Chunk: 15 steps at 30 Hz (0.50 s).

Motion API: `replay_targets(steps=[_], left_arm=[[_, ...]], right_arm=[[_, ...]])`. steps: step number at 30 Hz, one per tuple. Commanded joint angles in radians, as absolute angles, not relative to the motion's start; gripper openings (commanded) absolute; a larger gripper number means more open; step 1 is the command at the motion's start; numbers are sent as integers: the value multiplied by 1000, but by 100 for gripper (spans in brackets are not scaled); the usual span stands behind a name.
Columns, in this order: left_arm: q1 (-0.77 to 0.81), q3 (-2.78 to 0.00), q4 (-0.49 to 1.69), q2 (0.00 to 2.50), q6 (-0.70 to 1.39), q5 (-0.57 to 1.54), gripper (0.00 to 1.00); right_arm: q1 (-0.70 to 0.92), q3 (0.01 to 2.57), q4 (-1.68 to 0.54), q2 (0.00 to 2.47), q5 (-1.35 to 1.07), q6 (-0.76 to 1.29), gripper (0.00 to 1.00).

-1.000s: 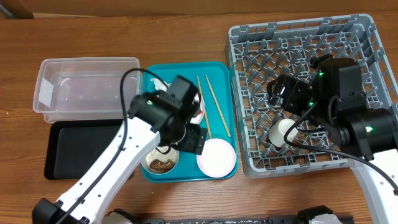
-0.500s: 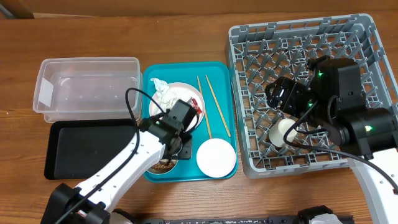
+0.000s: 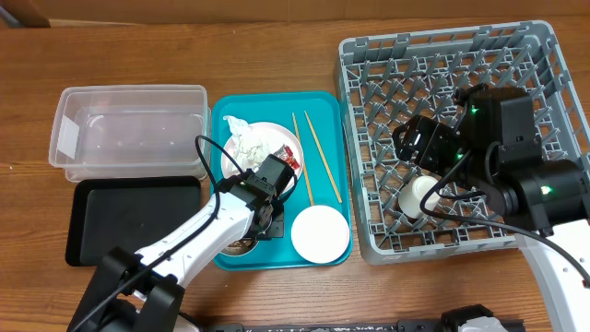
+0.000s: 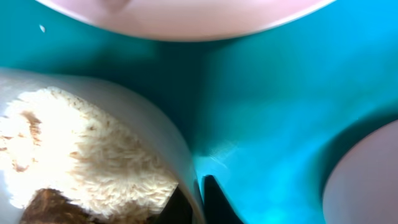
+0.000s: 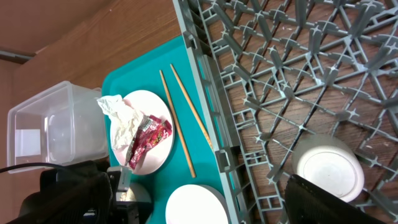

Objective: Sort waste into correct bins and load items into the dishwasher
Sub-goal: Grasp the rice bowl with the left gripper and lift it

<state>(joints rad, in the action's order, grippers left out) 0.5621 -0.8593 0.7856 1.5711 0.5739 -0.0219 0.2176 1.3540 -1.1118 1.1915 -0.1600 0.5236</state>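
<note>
Left gripper (image 4: 198,202) clamped on rim of rice bowl (image 4: 93,155); bowl sits on teal tray (image 4: 280,124). Risk: 1-edge pinch, so bowl may tilt on lift and spill rice onto tray. Right gripper (image 3: 415,146) apart, empty, over dish rack (image 3: 544,55).

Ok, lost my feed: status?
Left gripper shut on rice bowl rim, on teal tray. Right gripper open above dish rack, holding nothing. Empty white bowl close beside.

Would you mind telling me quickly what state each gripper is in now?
The left gripper is closed on the rim of the rice bowl.
The right gripper is open, empty, above the dish rack.
</note>
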Motion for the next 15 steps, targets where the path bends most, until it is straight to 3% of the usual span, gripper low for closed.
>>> replay_targets(steps=[1, 2, 3, 11, 15], left_arm=[[563, -899, 804, 1585, 568, -10, 41], [562, -902, 802, 1585, 563, -10, 51], [562, -902, 801, 1586, 563, -10, 50], [564, -899, 770, 1589, 561, -11, 6], [564, -900, 764, 1592, 550, 1, 4]], right_arm=[[223, 1374, -1109, 1190, -163, 524, 91], [223, 1374, -1109, 1190, -163, 524, 91], [223, 1374, -1109, 1190, -163, 524, 91], [223, 1374, -1110, 1190, -167, 524, 91], [223, 1374, -1113, 1190, -181, 524, 91]])
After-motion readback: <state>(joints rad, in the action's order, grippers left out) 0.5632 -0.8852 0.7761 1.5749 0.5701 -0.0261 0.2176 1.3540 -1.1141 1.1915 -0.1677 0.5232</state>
